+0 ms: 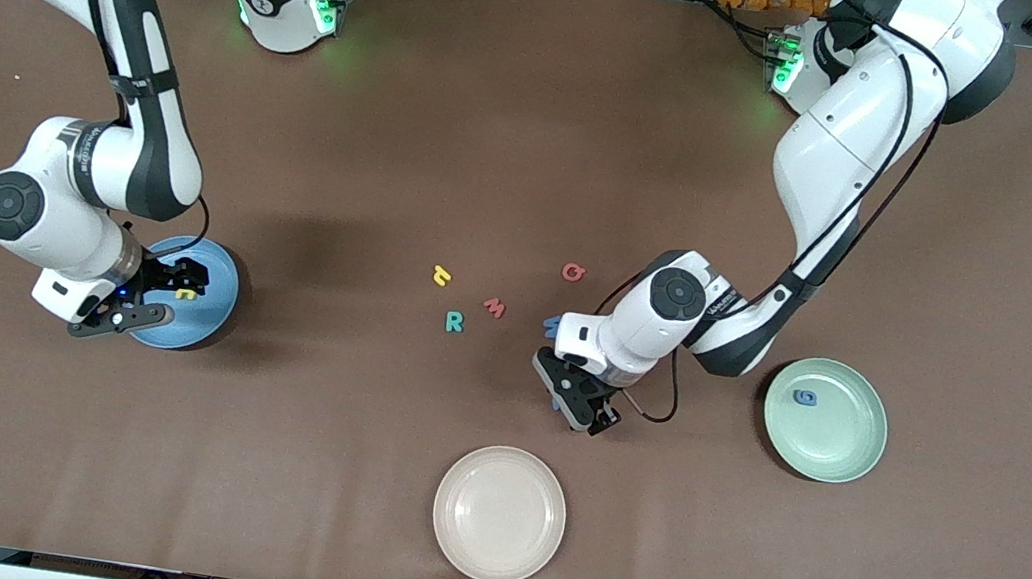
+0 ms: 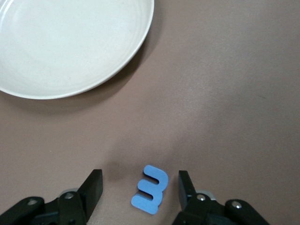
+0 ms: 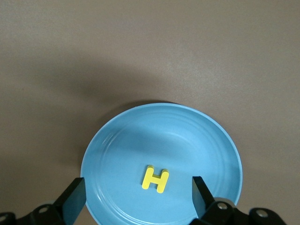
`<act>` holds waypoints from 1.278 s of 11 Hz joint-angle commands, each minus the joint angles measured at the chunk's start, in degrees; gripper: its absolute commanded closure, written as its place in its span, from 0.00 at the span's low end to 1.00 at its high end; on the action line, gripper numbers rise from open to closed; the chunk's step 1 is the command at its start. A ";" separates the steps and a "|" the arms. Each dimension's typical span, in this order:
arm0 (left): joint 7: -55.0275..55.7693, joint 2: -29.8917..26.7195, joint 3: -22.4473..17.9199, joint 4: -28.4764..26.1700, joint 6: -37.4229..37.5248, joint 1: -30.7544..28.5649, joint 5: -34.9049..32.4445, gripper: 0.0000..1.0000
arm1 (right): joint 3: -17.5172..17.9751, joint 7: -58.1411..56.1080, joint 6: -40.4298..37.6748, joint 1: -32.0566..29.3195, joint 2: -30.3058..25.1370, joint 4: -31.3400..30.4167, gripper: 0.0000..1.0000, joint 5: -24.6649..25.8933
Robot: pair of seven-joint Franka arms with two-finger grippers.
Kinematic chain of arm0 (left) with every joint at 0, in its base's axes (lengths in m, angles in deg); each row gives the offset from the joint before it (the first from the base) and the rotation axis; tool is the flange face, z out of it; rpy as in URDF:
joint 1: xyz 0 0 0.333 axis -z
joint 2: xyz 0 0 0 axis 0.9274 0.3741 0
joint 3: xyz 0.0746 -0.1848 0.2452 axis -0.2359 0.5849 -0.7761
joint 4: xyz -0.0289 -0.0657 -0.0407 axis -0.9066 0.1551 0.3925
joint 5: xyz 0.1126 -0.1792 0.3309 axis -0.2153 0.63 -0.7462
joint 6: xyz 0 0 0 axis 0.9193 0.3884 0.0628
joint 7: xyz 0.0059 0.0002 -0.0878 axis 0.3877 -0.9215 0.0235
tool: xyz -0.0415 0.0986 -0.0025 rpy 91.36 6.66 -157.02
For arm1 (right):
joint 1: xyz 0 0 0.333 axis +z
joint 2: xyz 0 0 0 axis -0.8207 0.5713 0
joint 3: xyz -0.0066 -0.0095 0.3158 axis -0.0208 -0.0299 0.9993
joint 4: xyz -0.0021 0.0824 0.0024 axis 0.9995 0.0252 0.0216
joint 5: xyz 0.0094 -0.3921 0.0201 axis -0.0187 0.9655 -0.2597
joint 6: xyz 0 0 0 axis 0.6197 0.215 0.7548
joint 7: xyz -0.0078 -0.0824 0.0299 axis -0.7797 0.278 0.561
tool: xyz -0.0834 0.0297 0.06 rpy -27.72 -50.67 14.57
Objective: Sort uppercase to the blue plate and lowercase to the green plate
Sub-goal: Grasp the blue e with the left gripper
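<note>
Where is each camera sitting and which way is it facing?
Front view: high across the table, facing both arms; all plates show.
Left wrist view: on the left arm, looking down past the left gripper, open around the blue m, beside the cream plate.
Right wrist view: on the right arm, looking down past the open right gripper at the H in the blue plate.
Shared: the blue plate also shows in front.

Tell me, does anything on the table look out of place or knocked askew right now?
Nothing stands out. The yellow H lies flat in the blue plate under the open right hand, a blue letter sits in the green plate, and the left hand is open around the blue m.
</note>
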State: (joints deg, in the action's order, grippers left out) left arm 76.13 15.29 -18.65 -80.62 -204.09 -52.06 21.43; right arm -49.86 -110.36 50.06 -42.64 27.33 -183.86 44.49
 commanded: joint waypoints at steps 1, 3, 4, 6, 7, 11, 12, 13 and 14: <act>-0.62 0.19 -0.16 0.10 -0.62 0.89 -1.16 0.27 | 0.02 0.45 0.28 0.23 -0.81 -0.59 0.00 -1.04; -0.71 0.28 -0.16 -0.25 -0.62 0.90 -1.25 0.28 | 0.02 0.45 0.28 0.40 -0.81 -0.59 0.00 -1.04; -0.71 0.37 -0.16 -0.34 -0.62 0.90 -1.25 0.29 | 0.02 0.45 0.28 0.31 -0.81 -0.50 0.00 -1.04; -0.79 0.28 -0.16 -0.43 -0.54 0.81 -1.25 0.33 | 0.02 0.45 0.28 0.40 -0.81 -0.50 0.00 -1.04; -1.58 0.28 -0.16 -0.52 -0.54 0.55 -1.25 0.35 | 0.02 0.45 0.28 0.40 -0.81 -0.50 0.00 -1.04; -2.73 0.19 -0.24 -0.87 -0.27 0.02 -1.25 0.55 | 0.02 0.45 0.28 0.40 -0.81 -0.41 0.00 -1.04; -2.73 0.19 -0.24 -0.87 -0.18 -0.07 -1.16 0.59 | 0.02 0.45 0.28 0.49 -0.81 -0.41 0.00 -1.04; -2.64 0.10 -0.24 -0.87 -0.10 -0.07 -1.16 0.72 | 0.02 0.45 0.28 0.40 -0.81 -0.41 0.00 -1.04; -2.64 -0.07 -0.33 -1.04 0.25 -0.15 -1.16 0.83 | 0.02 0.45 0.28 0.49 -0.81 -0.41 0.00 -1.04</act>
State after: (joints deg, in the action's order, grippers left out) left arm 74.19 15.44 -18.67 -81.17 -204.07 -51.76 21.42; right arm -49.82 -110.35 50.23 -42.46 27.33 -183.85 44.49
